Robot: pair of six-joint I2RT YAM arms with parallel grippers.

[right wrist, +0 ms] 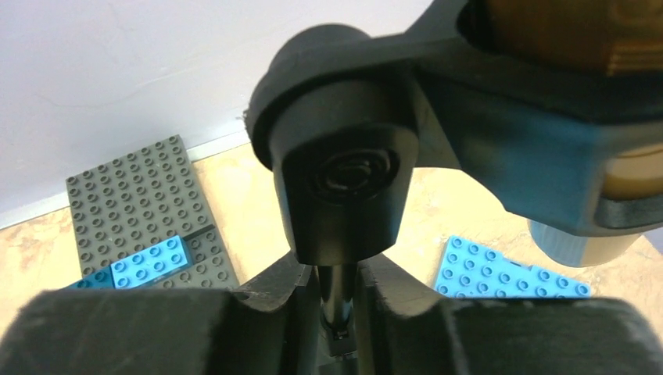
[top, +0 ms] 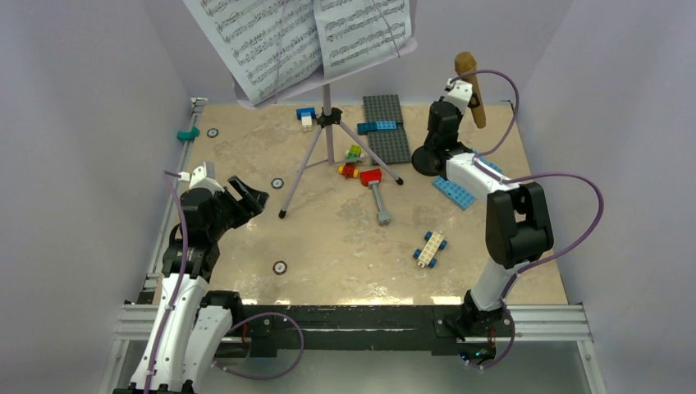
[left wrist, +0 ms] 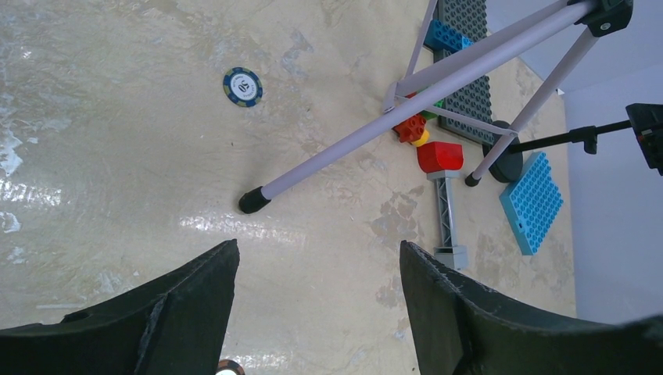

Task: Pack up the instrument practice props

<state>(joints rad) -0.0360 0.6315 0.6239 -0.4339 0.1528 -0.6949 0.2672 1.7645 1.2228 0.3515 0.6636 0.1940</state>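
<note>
We see the right tool (right wrist: 338, 291) pinching the thin black pole of the mic stand (top: 426, 159) at the far right of the table (top: 246, 148), its fingers (right wrist: 285, 301) pressed against the pole on both sides. The gold-brown microphone (top: 470, 87) sits in the stand's clip above the tool, tilted. The stand's round base lies between the grey baseplate (top: 387, 130) and the blue baseplate (top: 454, 193). Our left tool (left wrist: 319, 258) hangs spread wide and holds nothing, near the closest foot of the lilac music stand (top: 327, 123). That stand is upright at the far middle, with white sheet-music pages (top: 271, 41) on its desk. A red-headed toy hammer (top: 377, 194) lies just beside its legs.
</note>
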